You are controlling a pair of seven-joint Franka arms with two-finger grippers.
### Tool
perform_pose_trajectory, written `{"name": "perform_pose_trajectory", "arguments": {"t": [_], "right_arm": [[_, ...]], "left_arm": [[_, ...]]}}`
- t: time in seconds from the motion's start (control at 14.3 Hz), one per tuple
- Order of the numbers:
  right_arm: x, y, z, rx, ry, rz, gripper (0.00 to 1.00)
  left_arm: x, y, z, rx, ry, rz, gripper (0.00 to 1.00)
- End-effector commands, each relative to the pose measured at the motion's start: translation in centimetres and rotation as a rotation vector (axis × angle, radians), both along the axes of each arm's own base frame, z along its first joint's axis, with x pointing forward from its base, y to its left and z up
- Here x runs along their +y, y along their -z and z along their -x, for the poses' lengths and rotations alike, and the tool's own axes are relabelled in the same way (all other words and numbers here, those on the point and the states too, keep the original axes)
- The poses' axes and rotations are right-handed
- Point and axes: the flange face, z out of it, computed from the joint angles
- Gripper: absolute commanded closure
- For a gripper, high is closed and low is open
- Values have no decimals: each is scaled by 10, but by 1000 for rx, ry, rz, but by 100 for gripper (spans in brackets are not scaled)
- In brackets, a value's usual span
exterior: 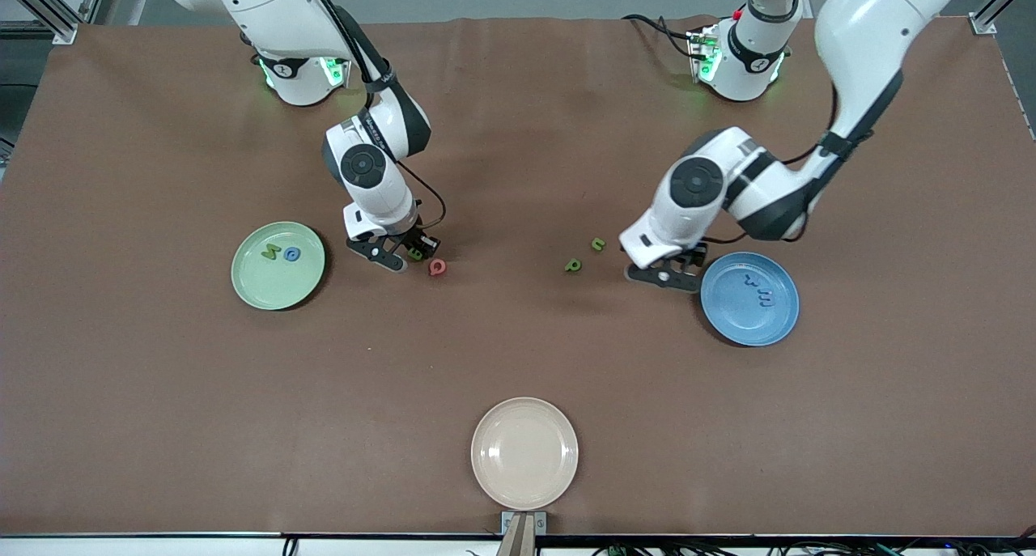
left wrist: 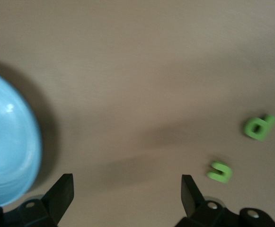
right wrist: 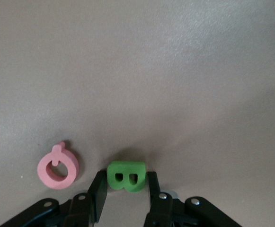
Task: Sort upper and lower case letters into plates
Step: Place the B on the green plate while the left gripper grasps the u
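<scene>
Even, soft overhead light fills the brown tabletop (exterior: 518,354), with only faint shadows under the arms and a pale sheen near the cream plate (exterior: 524,452). The left wrist view is smeared with blur, its blue plate (left wrist: 7,146) glaring; the right wrist view is sharp.

Blue plate (left wrist: 9,142) half cut off
</scene>
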Motion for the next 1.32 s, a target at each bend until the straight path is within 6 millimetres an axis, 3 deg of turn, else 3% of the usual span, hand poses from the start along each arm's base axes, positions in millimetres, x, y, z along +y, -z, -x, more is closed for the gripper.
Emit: {"name": "perform_pose_trajectory", "arguments": {"t": [0.0, 0.07, 0.14, 0.35, 0.56, 0.77, 0.91, 0.98, 1.25], "right_arm": [[-5, 1, -5, -4, 15, 6, 77], [-6, 1, -6, -3, 16, 7, 91], [-8, 0, -7, 1, 16, 10, 97], [-39, -13, -24, 1, -17, 35, 99], [-99, -52, -46, 38, -90, 58, 100], [-171, -75, -60, 54, -165, 45, 100], [-209, -70, -55, 63, -191, 38, 100], [-217, -62, -49, 61, -188, 39, 100], [-227, -45, -39, 46, -172, 46, 99]], "left_arm": [[-24, 11, 21, 18, 140, 1, 1], [-30, 15, 29, 31, 189, 3, 2], [-34, 19, 36, 35, 236, 14, 2], [-39, 38, 55, 26, 340, 103, 5], [-47, 45, 60, 21, 372, 136, 9], [-51, 58, 63, 10, 403, 150, 12], [-52, 65, 64, 27, 400, 158, 20], [-51, 68, 62, 31, 394, 163, 24], [-55, 74, 57, 31, 339, 158, 28]]}}
